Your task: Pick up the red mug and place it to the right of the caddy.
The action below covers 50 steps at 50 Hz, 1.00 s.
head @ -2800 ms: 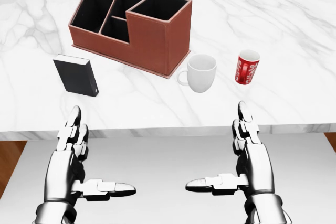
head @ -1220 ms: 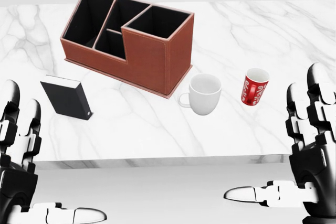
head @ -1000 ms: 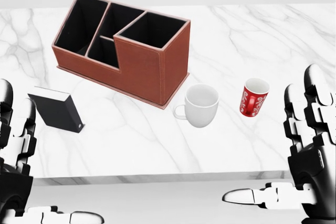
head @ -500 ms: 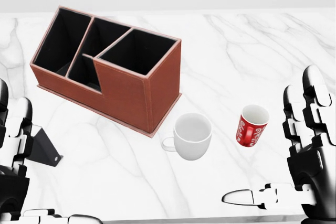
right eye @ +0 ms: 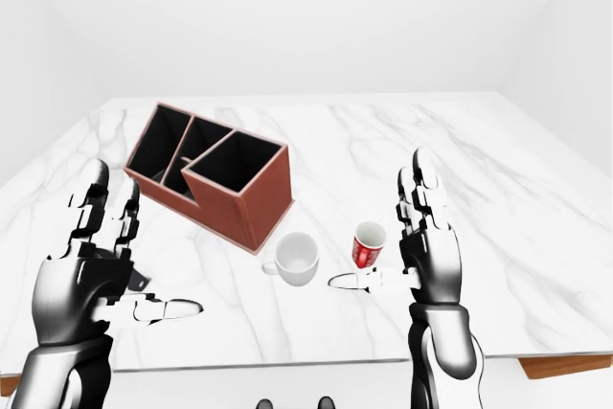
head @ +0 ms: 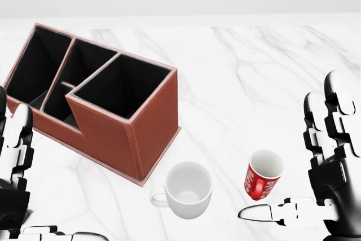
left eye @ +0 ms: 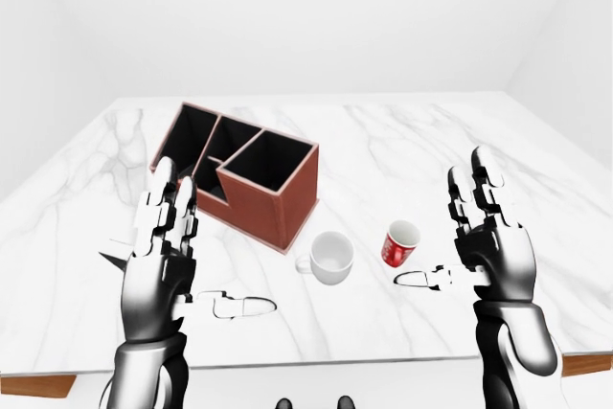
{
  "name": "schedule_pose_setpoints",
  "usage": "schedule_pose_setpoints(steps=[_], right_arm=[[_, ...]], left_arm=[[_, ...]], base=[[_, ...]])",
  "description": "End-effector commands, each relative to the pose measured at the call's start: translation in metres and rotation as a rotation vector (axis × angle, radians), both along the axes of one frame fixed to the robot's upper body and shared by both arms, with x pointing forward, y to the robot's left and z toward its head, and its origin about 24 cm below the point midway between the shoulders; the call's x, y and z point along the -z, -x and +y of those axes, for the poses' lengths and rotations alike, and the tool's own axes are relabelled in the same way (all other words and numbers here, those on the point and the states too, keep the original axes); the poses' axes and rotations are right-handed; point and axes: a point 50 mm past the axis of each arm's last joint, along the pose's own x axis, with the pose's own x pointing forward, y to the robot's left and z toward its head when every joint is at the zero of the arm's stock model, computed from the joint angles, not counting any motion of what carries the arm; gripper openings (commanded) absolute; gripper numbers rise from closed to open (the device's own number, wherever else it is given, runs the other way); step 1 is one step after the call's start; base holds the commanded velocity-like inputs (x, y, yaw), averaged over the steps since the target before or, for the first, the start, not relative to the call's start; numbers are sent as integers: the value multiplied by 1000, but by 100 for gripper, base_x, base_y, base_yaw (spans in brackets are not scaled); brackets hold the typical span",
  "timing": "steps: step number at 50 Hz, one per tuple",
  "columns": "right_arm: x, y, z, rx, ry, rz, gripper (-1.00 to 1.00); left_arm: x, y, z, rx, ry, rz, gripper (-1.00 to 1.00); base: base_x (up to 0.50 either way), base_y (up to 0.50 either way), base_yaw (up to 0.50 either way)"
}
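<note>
Two hands hovered above the marble table (left eye: 498,141), fingers spread and gripping nothing: the left hand (left eye: 165,256) near its left edge, the right hand (head: 330,182) just right of the red mug (head: 263,174). That mug stood upright beside a white mug (head: 185,189), toward the table's near edge, right of the brown caddy (head: 96,103).

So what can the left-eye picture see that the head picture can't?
Only the left-eye view shows the table's near edge, the white walls behind, both whole hands and the robot's feet. Only the head view shows the white swirls on the red mug up close. Both show the caddy, the white mug, the marble table, and the open left hand and right hand.
</note>
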Motion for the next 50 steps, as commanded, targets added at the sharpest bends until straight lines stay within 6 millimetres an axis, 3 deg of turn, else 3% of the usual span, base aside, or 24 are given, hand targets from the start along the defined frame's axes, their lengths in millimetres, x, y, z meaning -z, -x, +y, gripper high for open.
schedule_pose_setpoints(steps=[1,18,39,47,50], right_arm=[[-1,1,-1,1,0,-5,100],[1,1,1,1,8,8,100],[3,-1,0,8,14,18,100],[-4,6,-4,15,7,-18,100],[-16,9,-7,19,-7,-79,100]], left_arm=[[-1,1,-1,2,-3,-5,100],[-3,4,0,1,-4,-9,100],[-5,5,-1,1,-6,-18,100],[-5,5,-1,8,-10,-17,100],[-6,9,0,10,-11,-19,100]], base=[[34,-18,0],[34,-18,0],[30,-1,0],[0,0,0],[0,0,0]])
